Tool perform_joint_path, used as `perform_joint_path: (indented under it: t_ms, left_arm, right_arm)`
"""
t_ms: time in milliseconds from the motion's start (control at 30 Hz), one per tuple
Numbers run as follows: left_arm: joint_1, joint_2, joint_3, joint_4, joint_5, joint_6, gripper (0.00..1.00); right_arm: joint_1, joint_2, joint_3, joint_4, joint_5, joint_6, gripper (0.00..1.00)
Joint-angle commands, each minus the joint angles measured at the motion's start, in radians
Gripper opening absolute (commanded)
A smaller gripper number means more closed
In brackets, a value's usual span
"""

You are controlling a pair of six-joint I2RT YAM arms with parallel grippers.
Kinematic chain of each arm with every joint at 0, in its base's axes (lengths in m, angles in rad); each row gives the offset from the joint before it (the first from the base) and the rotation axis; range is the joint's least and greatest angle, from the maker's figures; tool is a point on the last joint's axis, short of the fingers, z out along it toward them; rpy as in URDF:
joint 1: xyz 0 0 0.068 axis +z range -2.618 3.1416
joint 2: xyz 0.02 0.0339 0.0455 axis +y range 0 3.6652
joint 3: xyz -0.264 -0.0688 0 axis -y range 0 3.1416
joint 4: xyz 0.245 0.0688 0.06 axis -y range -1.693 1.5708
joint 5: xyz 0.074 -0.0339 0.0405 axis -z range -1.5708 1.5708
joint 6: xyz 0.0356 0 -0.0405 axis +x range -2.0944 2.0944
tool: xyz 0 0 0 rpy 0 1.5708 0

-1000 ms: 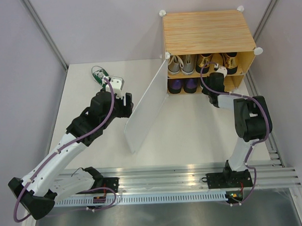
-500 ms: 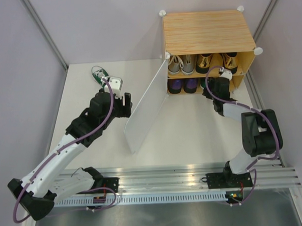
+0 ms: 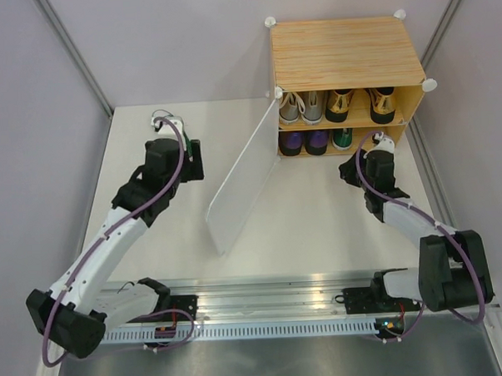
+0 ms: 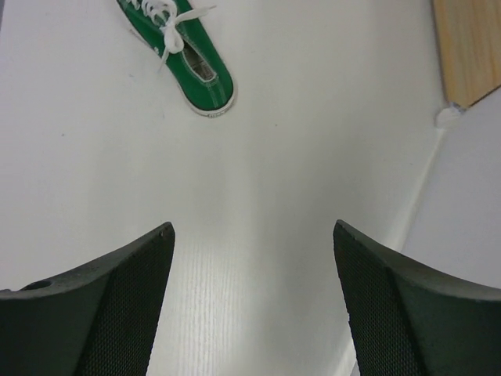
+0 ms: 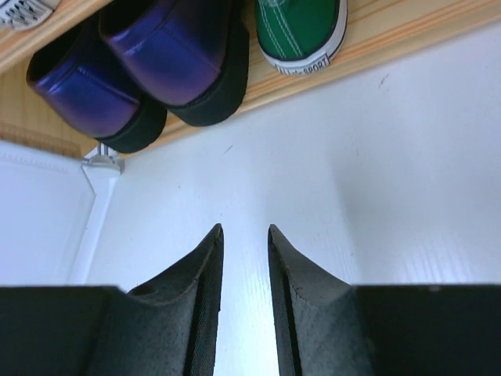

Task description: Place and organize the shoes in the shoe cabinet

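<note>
Two arms are reaching out over the white table [image 3: 319, 227]. Our left gripper [image 4: 252, 229] is hovering above the tabletop with its fingers [image 4: 102, 313] spread wide, and it is holding nothing. One green sneaker [image 4: 192, 66] with white laces is lying flat on the table at about 11 o'clock from the gap between those fingers, well apart from them, its heel end turned toward the gripper. At 3 o'clock from the left arm the white door panel [image 3: 242, 176] is standing open, angled out over the table from the cabinet's left edge. The shoe cabinet [image 3: 345, 51] is sitting at 1 o'clock from the table's middle. On its upper shelf we are seeing the grey sneakers [image 3: 302, 107] at the left and the gold shoes [image 3: 341, 106] at 3 o'clock from them. On the lower shelf the purple dress shoes [image 5: 156, 63] are standing side by side, with a second green sneaker [image 5: 301, 27] just beside them at 3 o'clock. Our right gripper [image 5: 243, 229] is hanging over bare table in front of that shelf, the purple pair showing at 11 o'clock from its tips, its fingers parted by only a narrow slit and gripping nothing.
</note>
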State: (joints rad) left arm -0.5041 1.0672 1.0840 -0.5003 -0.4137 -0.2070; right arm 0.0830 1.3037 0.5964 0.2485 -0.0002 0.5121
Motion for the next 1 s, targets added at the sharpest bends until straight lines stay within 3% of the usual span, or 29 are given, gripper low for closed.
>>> perform_joint_path:
  t_ms: [0,100,233,367,433,700,967]
  left_arm:
    - [0.102,0.092,0.104,-0.035,0.091,-0.084,0.85]
    - [0.166,0.22,0.207,-0.131,0.116,-0.135,0.85]
    - [0.229,0.37,0.289,-0.126,0.159,-0.164,0.85]
    - [0.334,0.589,0.414,-0.126,0.3,-0.215,0.84]
    - [0.386,0.655,0.5,-0.127,0.351,-0.223,0.79]
    - [0.452,0.968,0.793,-0.121,0.403,-0.279,0.77]
    - [0.463,1.155,0.915,-0.067,0.368,-0.327,0.69]
  right_arm:
    - [0.0,-0.072,-0.053,-0.017,-0.05,0.031,0.34]
    - [0.001,-0.124,-0.095,-0.02,-0.064,0.043,0.34]
    - [0.0,-0.141,-0.098,-0.026,-0.119,0.066,0.34]
    - [0.001,-0.138,-0.118,0.008,-0.17,0.095,0.34]
    - [0.0,-0.13,-0.121,0.012,-0.191,0.114,0.34]
    - [0.023,-0.118,-0.153,0.077,-0.247,0.161,0.33]
    - [0.047,-0.069,-0.144,0.101,-0.284,0.174,0.33]
